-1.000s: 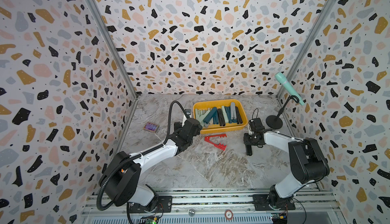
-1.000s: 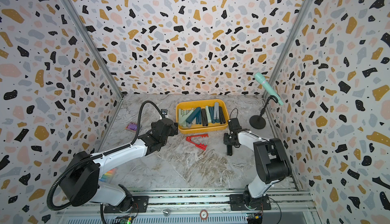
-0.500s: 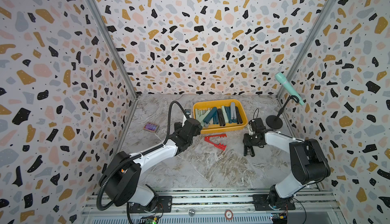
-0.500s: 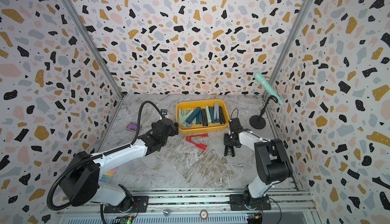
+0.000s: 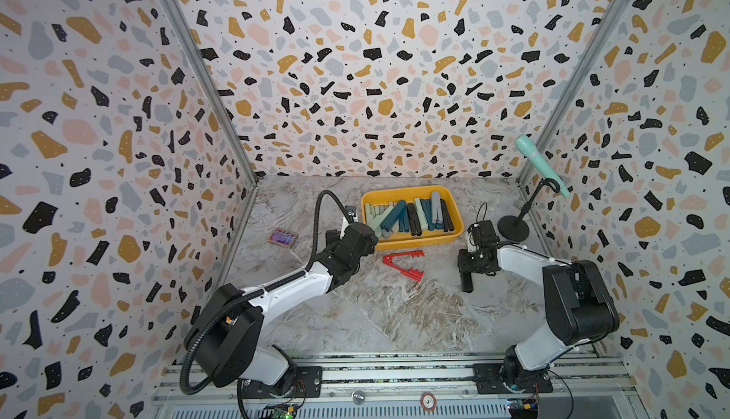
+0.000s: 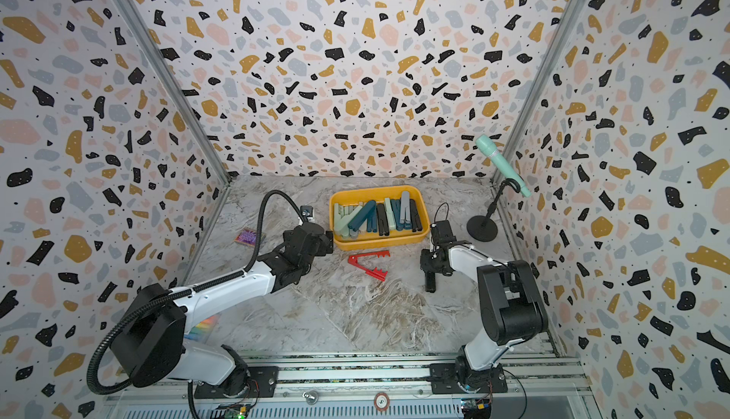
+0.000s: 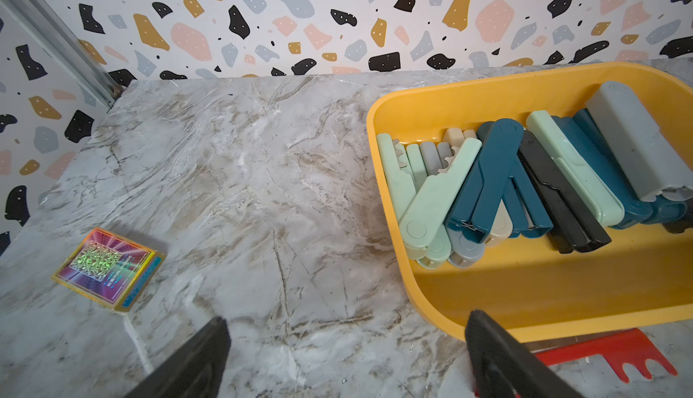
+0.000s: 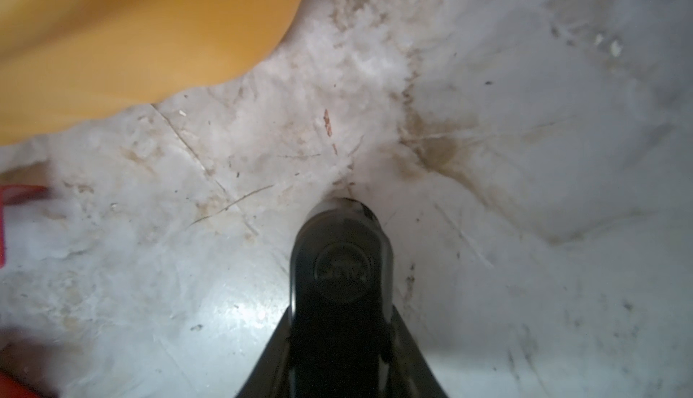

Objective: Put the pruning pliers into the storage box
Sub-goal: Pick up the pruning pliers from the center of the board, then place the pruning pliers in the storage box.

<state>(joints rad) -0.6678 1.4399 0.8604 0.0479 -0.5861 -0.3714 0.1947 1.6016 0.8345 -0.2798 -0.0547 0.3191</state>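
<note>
Speckled terrazzo walls (image 5: 355,81) and a marbled worktop (image 5: 395,318), and the storage box (image 5: 414,241) at twelve o'clock is already heaped with pruning pliers (image 5: 411,215). Two are still outside it. The red pliers (image 5: 403,265) lie splayed open just in front of the box. The black pliers (image 5: 467,284) are at three o'clock from them, and the right hand (image 5: 467,274) looks clamped on them. The left hand (image 7: 347,321) is spread wide and empty, poised by the box's seven-o'clock corner.

The risk is that the black tool is pinched with a long end sticking free. On the carry that end could swing, clip the box wall, or land across the heap and slide back out. The waiting left hand is close enough to nudge the box too.

The right wrist view shows the black pliers (image 8: 341,261) snug between the fingers (image 8: 416,362), round hinge end leading — both top views bury that grip under the hand. Whether the hinge end touches the worktop, I can't tell. The left wrist view shows how deeply the stacked tools (image 7: 487,174) overlap.
</note>
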